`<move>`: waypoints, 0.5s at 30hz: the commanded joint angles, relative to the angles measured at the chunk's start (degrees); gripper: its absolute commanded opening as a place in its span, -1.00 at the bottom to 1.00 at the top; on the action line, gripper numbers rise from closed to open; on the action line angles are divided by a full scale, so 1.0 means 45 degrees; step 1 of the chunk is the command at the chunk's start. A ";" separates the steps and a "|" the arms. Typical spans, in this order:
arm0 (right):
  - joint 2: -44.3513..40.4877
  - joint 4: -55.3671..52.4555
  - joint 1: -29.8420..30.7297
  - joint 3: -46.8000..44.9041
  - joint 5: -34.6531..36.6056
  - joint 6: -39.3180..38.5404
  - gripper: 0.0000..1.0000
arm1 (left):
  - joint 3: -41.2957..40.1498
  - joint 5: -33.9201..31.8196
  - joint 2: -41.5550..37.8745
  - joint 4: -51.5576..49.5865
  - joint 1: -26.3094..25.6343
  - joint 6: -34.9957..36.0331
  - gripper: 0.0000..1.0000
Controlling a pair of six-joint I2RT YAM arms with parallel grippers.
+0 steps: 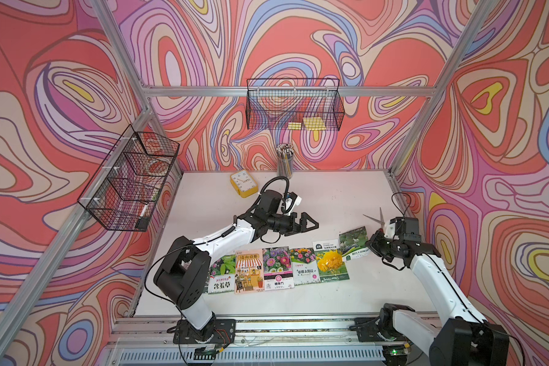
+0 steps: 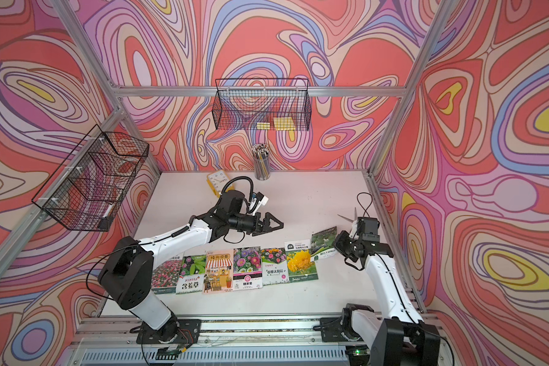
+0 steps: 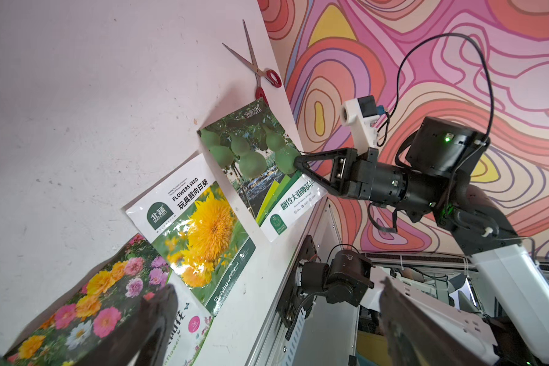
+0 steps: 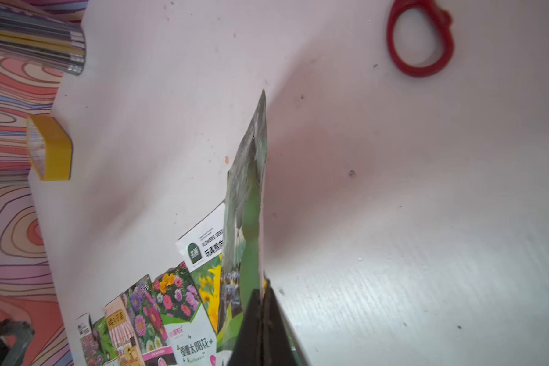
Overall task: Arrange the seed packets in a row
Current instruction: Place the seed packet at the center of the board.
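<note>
Several seed packets lie side by side in a row across the front of the white table. In a top view, a pink-flower packet at the row's left end is partly behind my left arm. At the right end, a green gourd packet is tilted up off the table, next to the sunflower packet. My right gripper is shut on the gourd packet's edge. My left gripper hovers open and empty behind the middle of the row.
Red-handled scissors lie just behind my right gripper near the right wall. A yellow clock and a cup of pencils stand at the back edge. Wire baskets hang on the back and left walls.
</note>
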 commanded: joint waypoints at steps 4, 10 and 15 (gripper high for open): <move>0.1341 -0.0764 -0.0068 0.0768 0.1672 -0.0210 -1.00 | -0.0799 0.0191 -0.0208 0.0030 0.0005 0.0228 0.99; 0.2676 -0.1970 -0.0060 0.1599 0.2912 -0.0255 -1.00 | -0.1313 0.0437 -0.0418 0.0656 0.0024 0.0148 0.98; 0.4256 -0.2298 0.0134 0.1939 0.3436 -0.0124 -1.00 | -0.1712 0.0678 -0.0607 0.1337 0.0044 -0.0007 0.98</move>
